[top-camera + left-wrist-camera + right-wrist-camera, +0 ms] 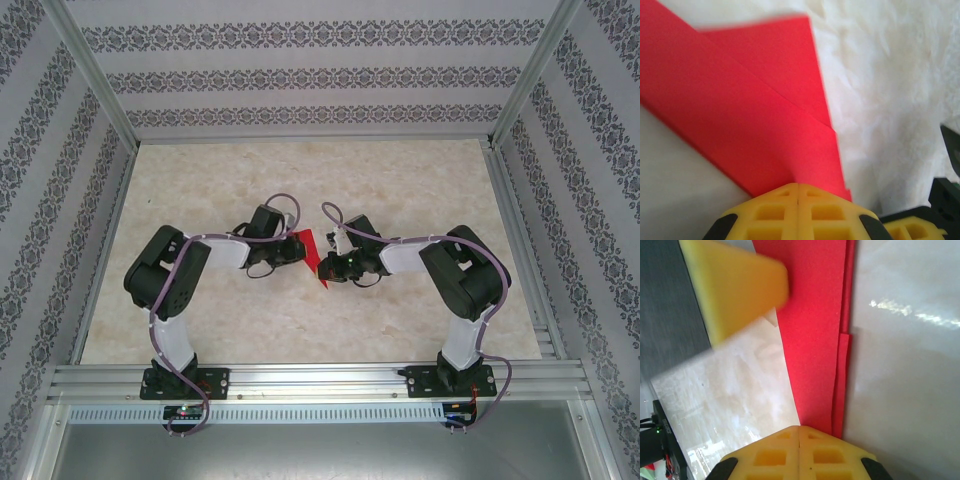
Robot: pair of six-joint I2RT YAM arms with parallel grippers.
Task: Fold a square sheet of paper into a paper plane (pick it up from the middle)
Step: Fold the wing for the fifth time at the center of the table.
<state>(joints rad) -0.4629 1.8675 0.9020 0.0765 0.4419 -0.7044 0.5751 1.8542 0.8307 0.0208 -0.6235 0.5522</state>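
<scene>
**Part-folded red paper pinched from both sides, out past the rail**

Out from the rail where the arms are bolted, the left gripper and the right gripper each have their yellow pads pressed together on an edge of the red paper, which runs away from each seam in overlapping layers. Seen from above, the paper sits between the two grippers, about midway along the rail and over the table beyond it. I cannot tell whether it is clear of the surface. I judge it very light, thin and limp, easy to crease by mistake or tear if the arms pull apart. The stacked folds are stiffer, so the best hold is on those layered edges near the centre crease, not on a single loose flap.
</scene>
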